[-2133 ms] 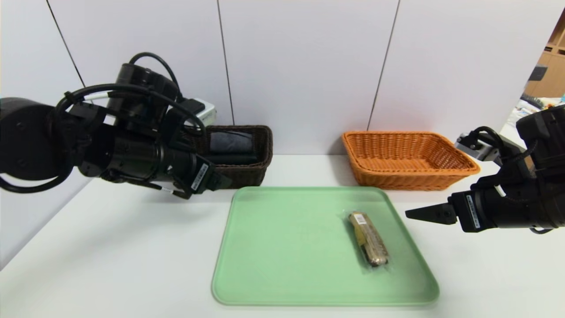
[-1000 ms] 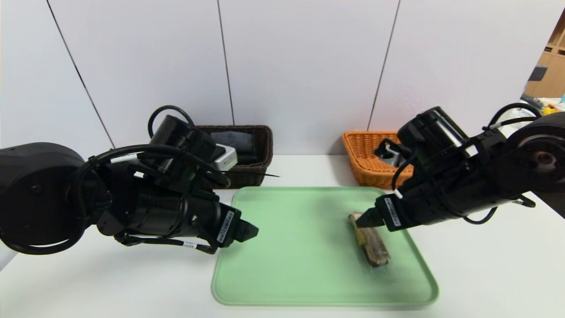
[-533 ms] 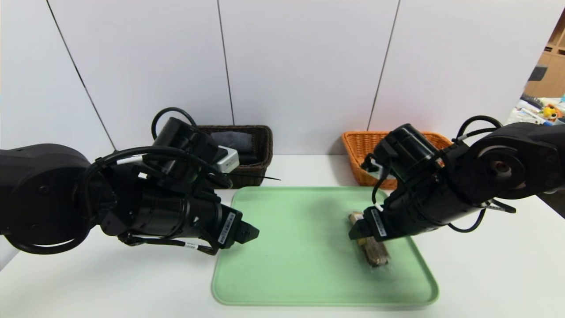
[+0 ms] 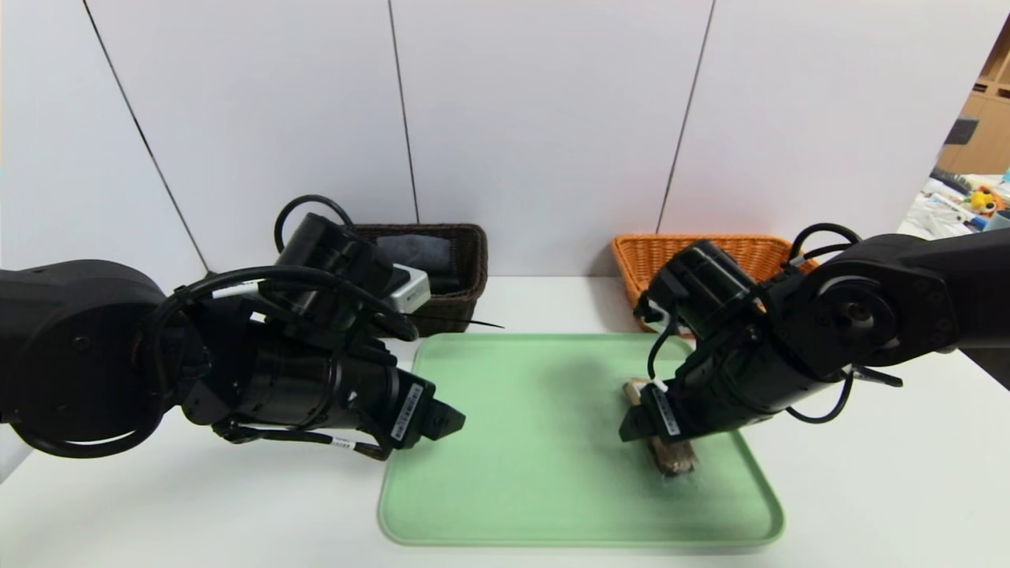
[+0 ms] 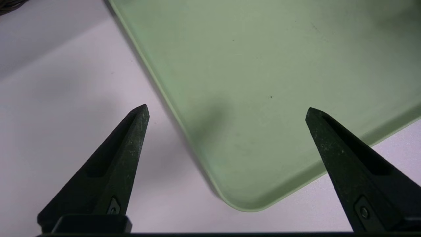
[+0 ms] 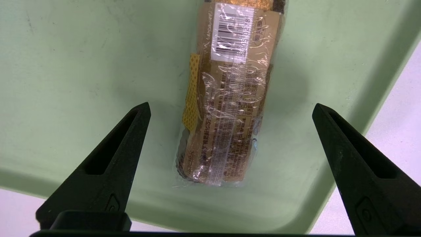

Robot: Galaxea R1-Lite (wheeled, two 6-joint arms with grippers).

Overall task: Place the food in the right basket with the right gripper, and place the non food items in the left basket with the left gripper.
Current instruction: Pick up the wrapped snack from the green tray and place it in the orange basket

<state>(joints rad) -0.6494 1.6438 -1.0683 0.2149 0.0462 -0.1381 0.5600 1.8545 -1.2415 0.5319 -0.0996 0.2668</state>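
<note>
A: What is on the table [image 4: 868,505]?

B: A pale green tray [image 4: 513,442] lies in the middle of the white table. On its right half lies the snack bar [image 6: 227,108], long and golden-brown, in clear wrap with a white barcode label.

A: Where are the baskets?

B: Both stand at the far side, against the wall. The dark brown basket [image 4: 461,272] is on the left, with a dark grey roll of cloth [image 4: 414,251] inside. The orange basket [image 4: 655,260] is on the right, partly hidden by the right arm.

A: And the right gripper [image 4: 635,426]?

B: It points steeply down over the snack bar. Its jaws stand wide apart, one on each side of the bar, not touching it.

A: And the left gripper [image 4: 450,422]?

B: It hangs over the near left edge of the tray, angled down and toward the right. Its jaws are also wide apart and hold nothing.
</note>
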